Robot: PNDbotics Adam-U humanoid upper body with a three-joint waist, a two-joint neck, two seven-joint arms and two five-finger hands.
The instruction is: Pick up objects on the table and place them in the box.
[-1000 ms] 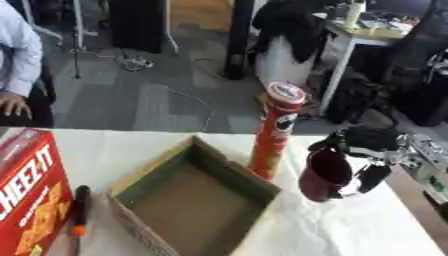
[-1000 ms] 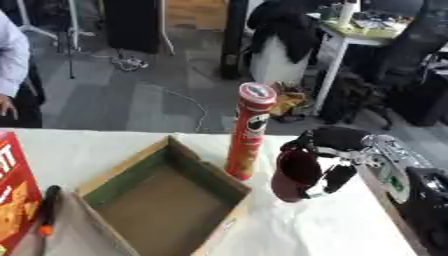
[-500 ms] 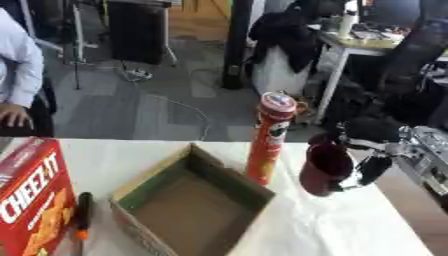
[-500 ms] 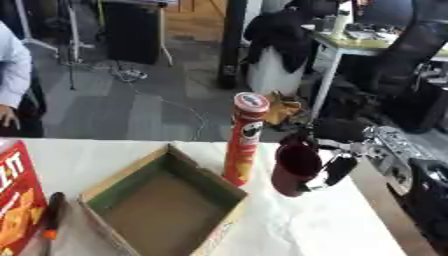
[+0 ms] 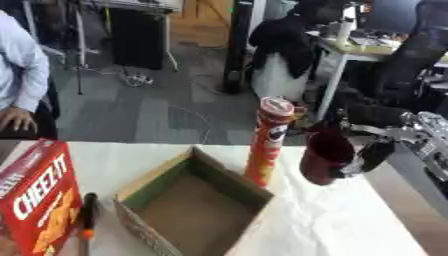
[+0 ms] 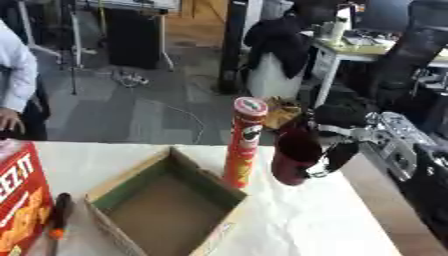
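Dark red cup (image 5: 325,157) within the right hand (image 5: 374,152), fingers (image 5: 378,156) curled round it, above the counter (image 5: 350,220), right of the box (image 5: 194,210).

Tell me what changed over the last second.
The right hand, shut on the dark red cup, lifted it higher beside the chip can. The can, open box, cracker box and screwdriver stayed put; the camera shifted.
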